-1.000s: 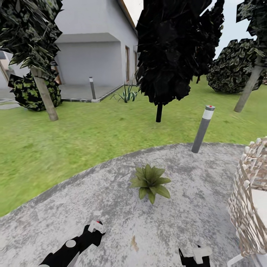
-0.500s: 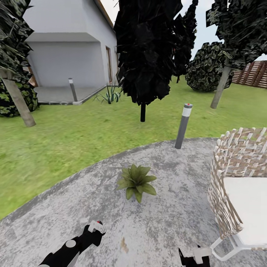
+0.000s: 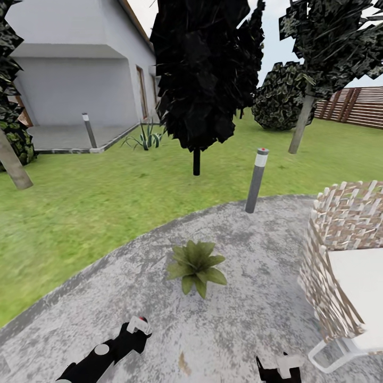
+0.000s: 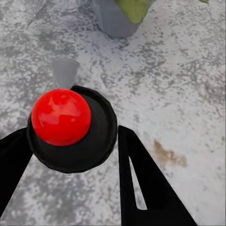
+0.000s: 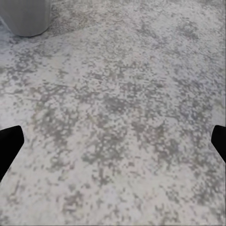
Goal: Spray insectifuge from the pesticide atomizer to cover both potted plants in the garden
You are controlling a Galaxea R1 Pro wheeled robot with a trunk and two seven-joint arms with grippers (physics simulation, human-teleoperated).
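One potted plant, a low rosette of broad green leaves, stands on the round stone patio just ahead of me. Its grey pot shows in the left wrist view and again, as the grey pot, in the right wrist view. My left gripper is low at the left, shut on the pesticide atomizer, seen from above as a dark round body with a red knob and a grey nozzle. My right gripper hangs open over bare stone, its fingertips far apart. No droplets are visible.
A grey bollard lamp stands at the patio's far edge. A wicker chair with a white cushion is close on the right. Beyond lie lawn, a dark tree, a bush, a brown fence and a house.
The camera has turned right: the chair and fence have come further into view and the house has slid left. Both grippers hold the same pose.
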